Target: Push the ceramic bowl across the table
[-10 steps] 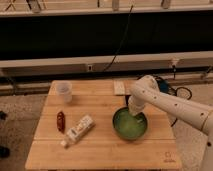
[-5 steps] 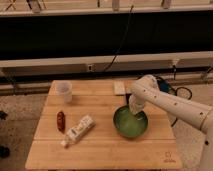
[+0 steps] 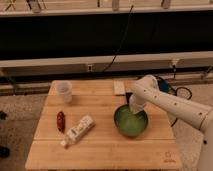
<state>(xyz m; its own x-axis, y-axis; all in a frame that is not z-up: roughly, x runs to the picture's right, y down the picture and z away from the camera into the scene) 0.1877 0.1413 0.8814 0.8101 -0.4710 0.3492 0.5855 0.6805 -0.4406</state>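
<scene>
Gripper (image 3: 134, 107) of mine is reaching down at the ceramic bowl's (image 3: 130, 121) far rim, right of centre on the table (image 3: 100, 152). Wiping seems underway; next I am needing steady sideways pressure without tipping it.

Sat upright, the glossy green ceramic bowl (image 3: 130, 121), darker at the rim, paler inside, on the right half of the light bamboo table (image 3: 105, 150). Hung at its far rim, the gripper (image 3: 134, 107), reaching down inside.
</scene>
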